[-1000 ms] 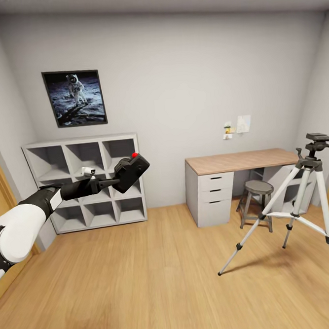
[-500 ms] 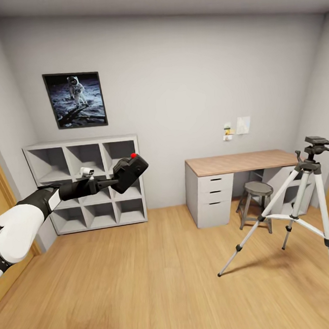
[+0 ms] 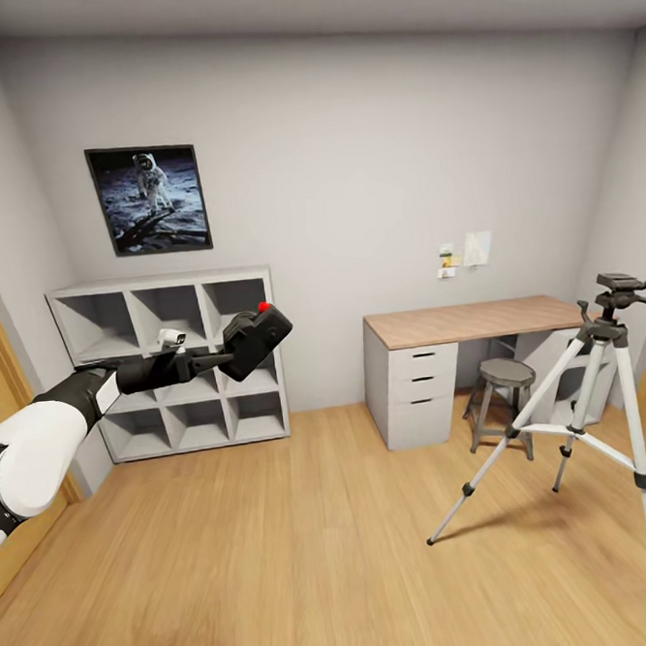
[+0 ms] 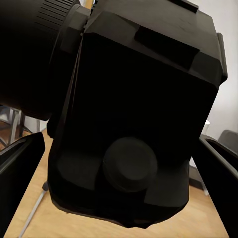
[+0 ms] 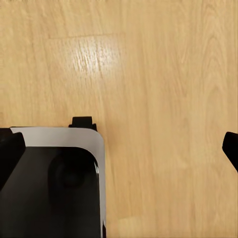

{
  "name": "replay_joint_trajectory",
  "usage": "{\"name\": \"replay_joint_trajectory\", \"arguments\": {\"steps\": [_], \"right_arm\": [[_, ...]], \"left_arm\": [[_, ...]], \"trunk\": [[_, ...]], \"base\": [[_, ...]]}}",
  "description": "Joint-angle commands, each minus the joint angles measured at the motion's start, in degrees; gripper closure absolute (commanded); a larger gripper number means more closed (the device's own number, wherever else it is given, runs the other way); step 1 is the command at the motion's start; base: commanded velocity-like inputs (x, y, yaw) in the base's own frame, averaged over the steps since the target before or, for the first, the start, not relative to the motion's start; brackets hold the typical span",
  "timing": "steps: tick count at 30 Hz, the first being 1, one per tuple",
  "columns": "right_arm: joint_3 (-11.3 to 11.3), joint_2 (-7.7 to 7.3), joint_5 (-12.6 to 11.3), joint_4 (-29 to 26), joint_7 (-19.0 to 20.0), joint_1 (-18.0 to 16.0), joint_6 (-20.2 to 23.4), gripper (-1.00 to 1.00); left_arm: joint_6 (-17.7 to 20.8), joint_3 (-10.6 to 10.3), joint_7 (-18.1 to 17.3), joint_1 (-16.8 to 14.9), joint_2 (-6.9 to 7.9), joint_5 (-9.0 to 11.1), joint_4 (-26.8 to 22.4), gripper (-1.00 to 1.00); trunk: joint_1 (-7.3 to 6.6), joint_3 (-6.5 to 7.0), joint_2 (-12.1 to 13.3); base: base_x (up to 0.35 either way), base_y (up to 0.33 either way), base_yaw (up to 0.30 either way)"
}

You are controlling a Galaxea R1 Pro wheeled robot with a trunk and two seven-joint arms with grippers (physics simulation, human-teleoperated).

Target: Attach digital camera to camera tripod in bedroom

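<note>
While left claw (image 3: 230, 353) grips digital camera (image 3: 256, 339) — black, red button, right claw (image 5: 119, 148) spread.

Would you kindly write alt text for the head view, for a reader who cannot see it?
The robot's left gripper holds a black digital camera out in mid-air in a bedroom, in front of a grey cube shelf. At the right a camera tripod stands on the wood floor, near a desk and stool.
</note>
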Motion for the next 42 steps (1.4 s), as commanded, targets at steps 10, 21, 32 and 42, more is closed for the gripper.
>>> {"name": "replay_joint_trajectory", "arguments": {"steps": [10,21,32,42], "right_arm": [[0.5,0.03,-0.6,0.2,0.0,-0.1,-0.4,-1.00],[0.5,0.03,-0.6,0.2,0.2,-0.1,-0.4,-1.00],[0.5,0.03,-0.6,0.2,0.2,-0.1,-0.4,-1.00],[0.5,0.03,-0.6,0.2,0.2,-0.1,-0.4,-1.00]], "left_arm": [[0.5,0.7,-0.3,0.0,0.05,-0.6,0.1,1.00],[0.2,0.6,-0.3,0.0,0.24,-0.6,3.4,1.00],[0.5,0.2,-0.3,0.0,0.09,-0.6,3.5,1.00],[0.5,0.1,-0.3,0.0,0.08,-0.6,3.5,1.00]], "trunk": [[-2.19,1.72,4.0],[-4.61,3.69,8.4],[-7.03,5.66,12.8],[-9.22,7.45,16.8]], "base": [[0.000,0.000,0.000],[0.000,0.000,0.000],[0.000,0.000,0.000],[0.000,0.000,0.000]]}}
